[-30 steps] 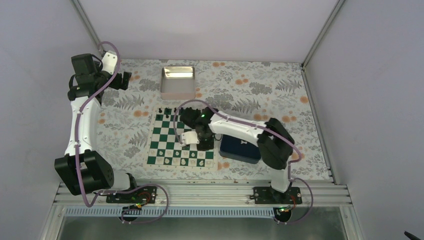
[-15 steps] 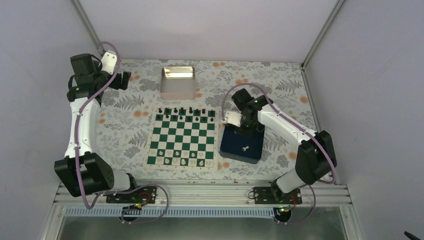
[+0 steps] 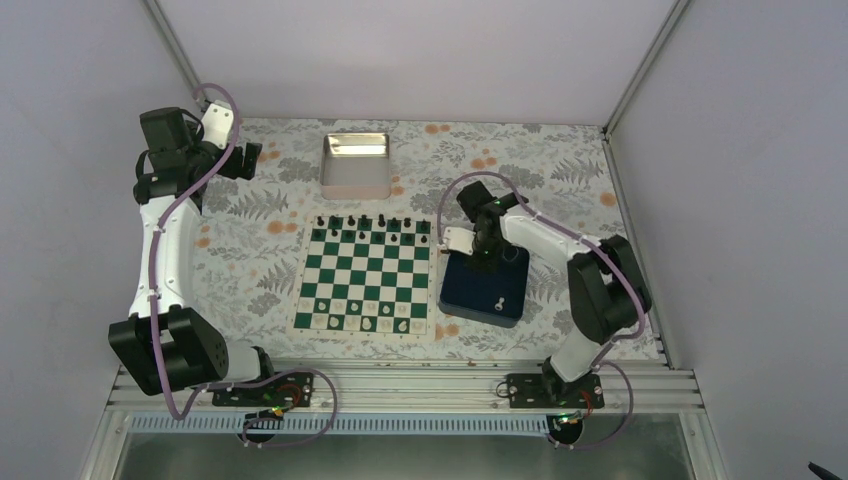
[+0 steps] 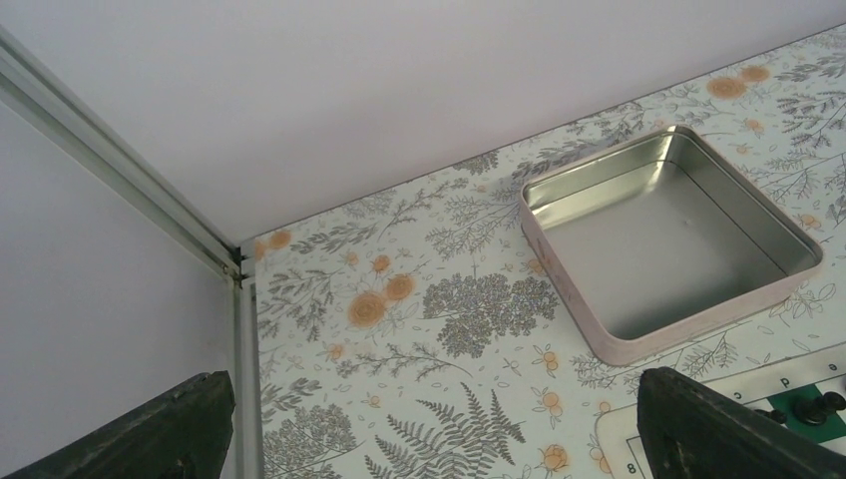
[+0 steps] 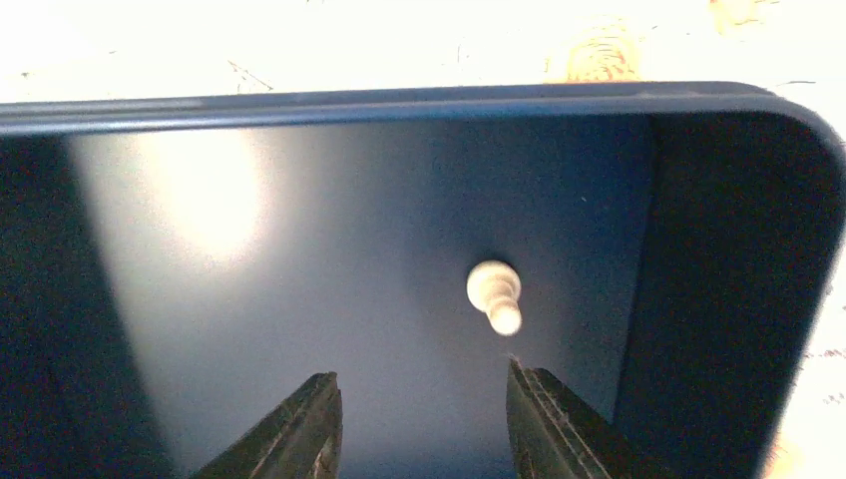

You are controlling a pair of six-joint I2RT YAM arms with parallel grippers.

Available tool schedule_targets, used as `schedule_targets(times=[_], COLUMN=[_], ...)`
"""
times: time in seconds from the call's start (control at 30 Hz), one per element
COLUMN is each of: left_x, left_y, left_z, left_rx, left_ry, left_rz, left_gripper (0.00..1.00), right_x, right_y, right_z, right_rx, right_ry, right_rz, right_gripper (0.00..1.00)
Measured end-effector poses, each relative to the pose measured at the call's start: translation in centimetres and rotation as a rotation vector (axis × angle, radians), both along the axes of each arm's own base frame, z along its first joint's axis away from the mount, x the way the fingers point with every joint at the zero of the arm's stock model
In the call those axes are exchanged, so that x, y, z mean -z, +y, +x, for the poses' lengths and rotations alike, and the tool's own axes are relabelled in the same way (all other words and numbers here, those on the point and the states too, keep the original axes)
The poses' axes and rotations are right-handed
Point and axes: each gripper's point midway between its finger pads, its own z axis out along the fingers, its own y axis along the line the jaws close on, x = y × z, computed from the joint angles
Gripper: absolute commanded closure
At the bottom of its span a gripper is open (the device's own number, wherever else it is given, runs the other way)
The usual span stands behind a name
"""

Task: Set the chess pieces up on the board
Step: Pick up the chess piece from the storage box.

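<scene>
- Chess pieces (image 3: 370, 323), the white ones, are lined up on the board's (image 3: 360, 275) near rows. One more piece (image 5: 494, 294) sits in the blue tray (image 3: 465, 300) just right of the board.
- Right pincer (image 5: 421, 384) is held over that tray, half spread, nothing gripped.
- Left pincer (image 4: 431, 419) is spread wide and empty, well beyond the board's far-left corner.

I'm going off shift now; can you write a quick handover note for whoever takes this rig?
Left gripper: jaws open, empty, raised at the far left.
Right gripper: jaws open, empty, above the blue tray.
One white piece lies in the tray; other white pieces stand along the board's near edge, black pieces along its far edge.
To do: move that piece to the board.
</scene>
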Motion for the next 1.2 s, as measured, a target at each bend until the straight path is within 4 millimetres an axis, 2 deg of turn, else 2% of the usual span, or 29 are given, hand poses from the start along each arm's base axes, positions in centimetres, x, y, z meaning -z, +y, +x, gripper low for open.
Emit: schedule_targets(times=[0.13,0.27,0.67,0.97,1.1,1.2], left_x=[0.1,0.2,0.3,0.4,0.4,0.5], left_y=[0.0,0.1,0.1,0.0,0.0,0.0], left_z=[0.0,0.0,0.0,0.0,0.0,0.0], left_rx=[-0.001,-0.003,-0.002,0.001,0.002,0.003], left_ry=[0.002,0.005,0.006,0.007,0.007,0.008], left_rz=[0.000,0.001,0.004,0.007,0.009,0.009], left_gripper=[0.00,0.00,0.00,0.00,0.00,0.00], right_x=[1.8,2.4,3.8,3.9,3.5,2.0], right_y=[0.2,0.4,0.3,0.2,0.2,0.3], right_z=[0.4,0.7,1.4,1.5,1.3,1.4], right_rx=[-0.004,-0.006,-0.002,-0.003,-0.003,-0.003], right_ry=[0.027,0.027,0.047,0.047,0.054,0.041], right_rz=[-0.017,-0.017,-0.030,-0.030,-0.033,-0.024], right_gripper=[0.55,0.56,0.69,0.87,0.89,0.90])
